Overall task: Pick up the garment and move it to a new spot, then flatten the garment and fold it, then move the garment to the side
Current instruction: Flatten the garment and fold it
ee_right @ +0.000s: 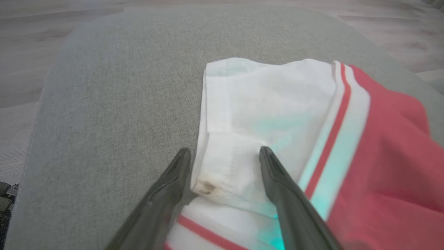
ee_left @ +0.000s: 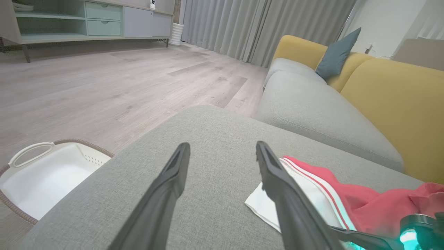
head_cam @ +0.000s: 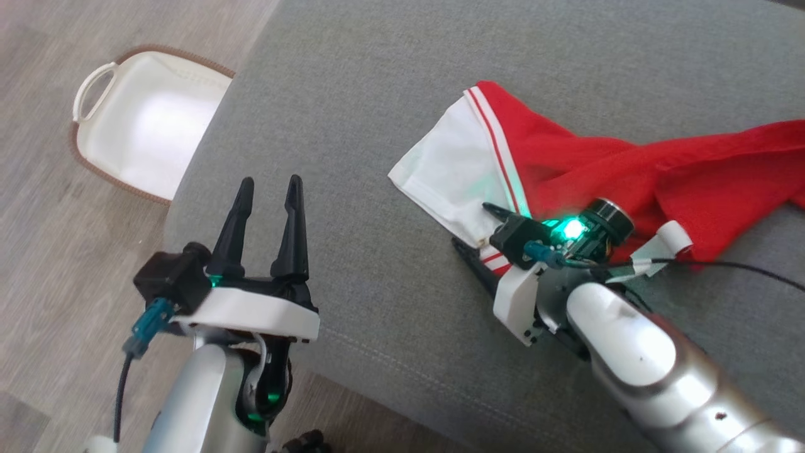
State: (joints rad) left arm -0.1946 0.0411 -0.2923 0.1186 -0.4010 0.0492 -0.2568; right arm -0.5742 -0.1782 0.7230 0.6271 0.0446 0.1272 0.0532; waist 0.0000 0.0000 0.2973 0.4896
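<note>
Straddling the garment [ee_right: 263, 104] edge sits the right tool [ee_right: 224, 152].

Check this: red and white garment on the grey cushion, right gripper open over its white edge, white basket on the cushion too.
The white basket stands on the floor beside the grey cushion, not on it, as the head view shows. The garment and open right gripper are as stated.

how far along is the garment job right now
Nothing looks done: the garment lies crumpled on the grey cushion. In hand: the right gripper is open, fingers either side of the garment's white edge, not gripping. The left gripper is open over bare cushion. Left: pick-up, move, flattening, folding, setting aside.
</note>
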